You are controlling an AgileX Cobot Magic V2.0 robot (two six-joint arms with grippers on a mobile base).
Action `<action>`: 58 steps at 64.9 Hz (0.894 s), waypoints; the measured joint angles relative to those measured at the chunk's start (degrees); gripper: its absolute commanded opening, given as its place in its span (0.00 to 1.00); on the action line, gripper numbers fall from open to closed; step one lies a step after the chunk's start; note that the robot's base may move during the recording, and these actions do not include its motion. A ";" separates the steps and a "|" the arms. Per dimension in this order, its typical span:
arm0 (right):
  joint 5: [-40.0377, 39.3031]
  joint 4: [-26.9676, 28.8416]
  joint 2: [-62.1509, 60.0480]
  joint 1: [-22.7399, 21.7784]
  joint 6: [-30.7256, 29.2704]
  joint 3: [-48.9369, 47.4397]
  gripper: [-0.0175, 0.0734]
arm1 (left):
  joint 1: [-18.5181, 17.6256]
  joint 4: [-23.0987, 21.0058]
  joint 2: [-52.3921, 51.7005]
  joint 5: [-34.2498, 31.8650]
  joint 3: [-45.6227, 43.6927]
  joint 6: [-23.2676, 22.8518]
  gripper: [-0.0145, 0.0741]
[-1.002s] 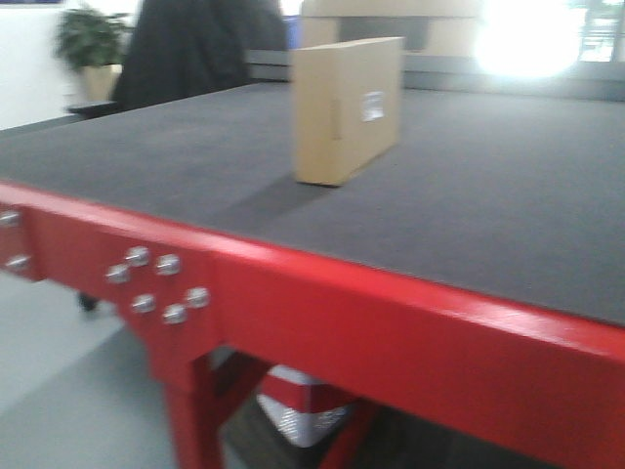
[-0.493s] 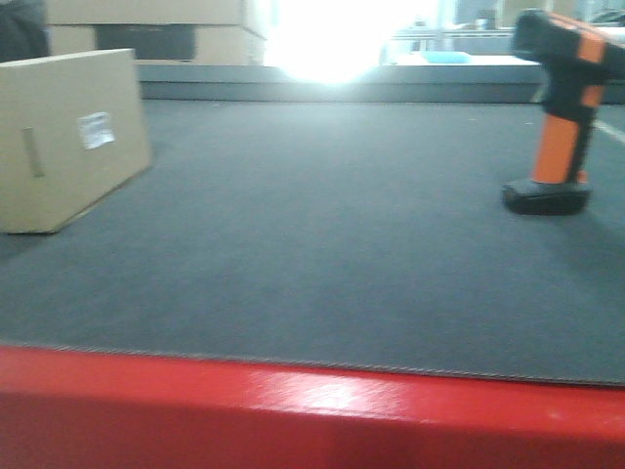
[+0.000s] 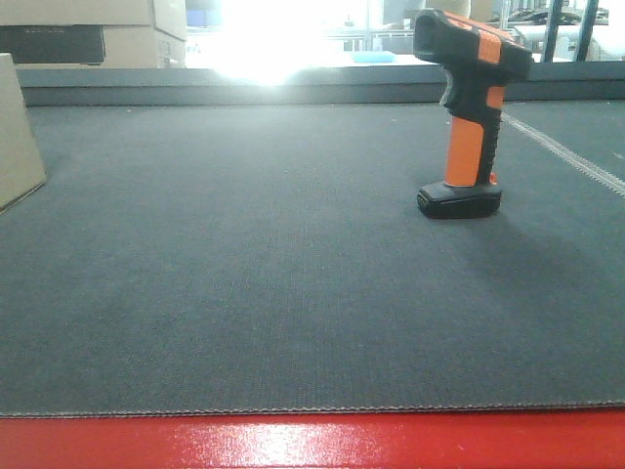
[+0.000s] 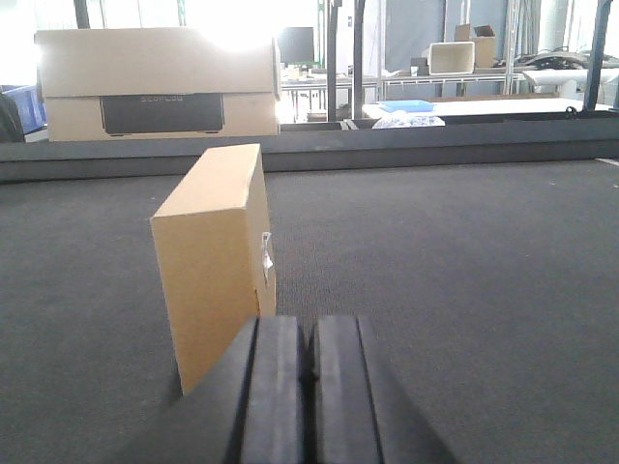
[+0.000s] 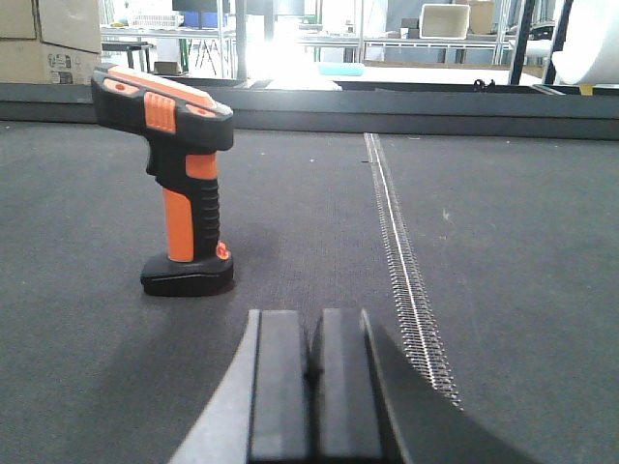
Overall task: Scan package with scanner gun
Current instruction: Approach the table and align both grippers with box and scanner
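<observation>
Both pincers are pressed closed and empty: left gripper [image 4: 308, 382] near the box [image 4: 215, 256], right gripper [image 5: 314, 387] with the scanner [image 5: 182, 184] standing far left.

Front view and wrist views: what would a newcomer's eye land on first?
The orange-and-black scanner gun stands upright on the dark mat, right of centre in the front view, with white glare at the back. In the left wrist view the tan package stands on end just beyond the shut left gripper; the right gripper, also shut, faces the scanner gun ahead to its left.
</observation>
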 measured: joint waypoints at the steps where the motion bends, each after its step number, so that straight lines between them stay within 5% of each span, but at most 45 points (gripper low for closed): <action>1: 0.00 0.00 0.00 0.00 0.00 0.00 0.03 | 0.00 0.00 0.00 0.00 0.00 0.00 0.04; 58: 0.00 0.00 0.00 0.00 0.00 0.00 0.03 | 0.00 0.00 0.00 0.00 0.00 0.00 0.04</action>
